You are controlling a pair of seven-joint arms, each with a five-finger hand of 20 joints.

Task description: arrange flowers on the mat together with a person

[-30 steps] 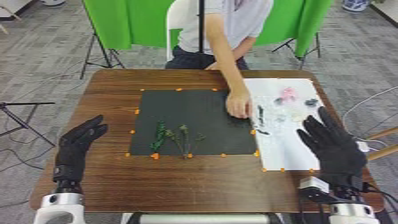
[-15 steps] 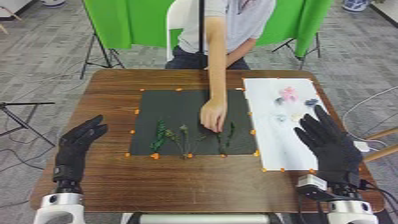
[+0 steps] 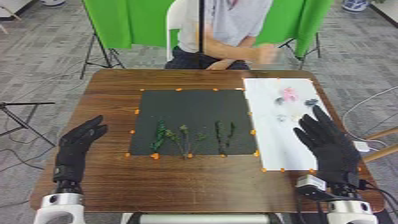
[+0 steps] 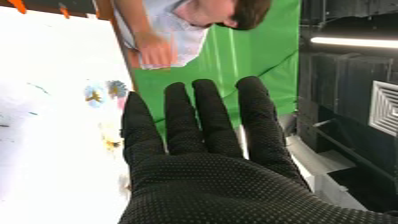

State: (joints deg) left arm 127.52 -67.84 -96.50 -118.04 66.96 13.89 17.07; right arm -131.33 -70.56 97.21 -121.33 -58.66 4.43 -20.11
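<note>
In the head view, my left hand [image 3: 78, 145] is held over the table's left side, fingers partly bent. My right hand [image 3: 330, 145] hangs over the white sheet's near right part, open and holding nothing; the right wrist view shows the same hand [image 4: 213, 185] with straight fingers. On the dark mat [image 3: 178, 107] lie a green sprig [image 3: 159, 136], a branching stem with small heads [image 3: 185, 140] and a dark green sprig pair [image 3: 225, 136], side by side along its near half. Pink [image 3: 288, 94] and dark blue flowers [image 3: 311, 102] rest on the white sheet [image 3: 266, 115].
A person sits across the table [image 3: 115, 185], one blurred raised hand [image 3: 265, 53] beyond the far edge and the other hand near the lap. Orange clips or tapes line the mat and sheet. A green curtain [image 3: 133, 25] hangs behind the person.
The person's hand has set the dark green sprigs from the white sheet onto the mat's right part, let go and drawn back past the far edge. Both my hands have hardly moved.
</note>
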